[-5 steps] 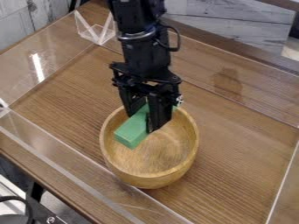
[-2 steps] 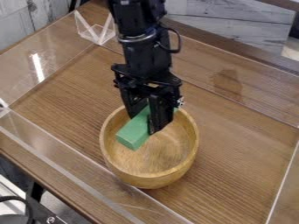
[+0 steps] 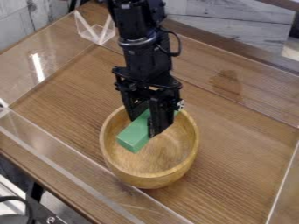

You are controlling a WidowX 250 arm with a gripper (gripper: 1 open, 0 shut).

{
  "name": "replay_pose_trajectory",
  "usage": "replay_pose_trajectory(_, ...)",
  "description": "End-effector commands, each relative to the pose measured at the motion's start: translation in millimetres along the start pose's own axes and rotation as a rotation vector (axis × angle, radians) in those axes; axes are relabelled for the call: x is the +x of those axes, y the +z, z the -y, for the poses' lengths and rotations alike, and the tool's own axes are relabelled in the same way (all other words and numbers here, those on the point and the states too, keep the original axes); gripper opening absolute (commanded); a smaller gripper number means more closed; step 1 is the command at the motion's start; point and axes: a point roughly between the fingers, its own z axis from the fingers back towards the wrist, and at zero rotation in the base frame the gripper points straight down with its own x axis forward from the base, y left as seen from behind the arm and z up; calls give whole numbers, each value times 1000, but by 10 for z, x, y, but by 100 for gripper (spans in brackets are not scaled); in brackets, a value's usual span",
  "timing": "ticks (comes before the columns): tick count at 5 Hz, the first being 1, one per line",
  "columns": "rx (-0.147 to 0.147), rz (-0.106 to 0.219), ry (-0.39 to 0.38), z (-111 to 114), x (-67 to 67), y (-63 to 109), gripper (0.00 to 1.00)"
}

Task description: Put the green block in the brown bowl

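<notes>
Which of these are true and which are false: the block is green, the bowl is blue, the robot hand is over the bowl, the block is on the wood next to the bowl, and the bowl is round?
1. The block is green. True.
2. The bowl is blue. False: it is light brown.
3. The robot's gripper is over the bowl. True.
4. The block is on the wood next to the bowl. False: it shows within the bowl's rim, just below the gripper.
5. The bowl is round. True, or close to it: its rim makes a rounded shape in the picture.
</notes>
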Motion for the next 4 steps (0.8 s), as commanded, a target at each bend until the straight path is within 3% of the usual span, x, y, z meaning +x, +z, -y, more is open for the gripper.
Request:
replay_pose_trajectory(1,7,36,-13,18,65,54,0)
replay_pose_trajectory(4,8,44,-13,5,97,-5,0)
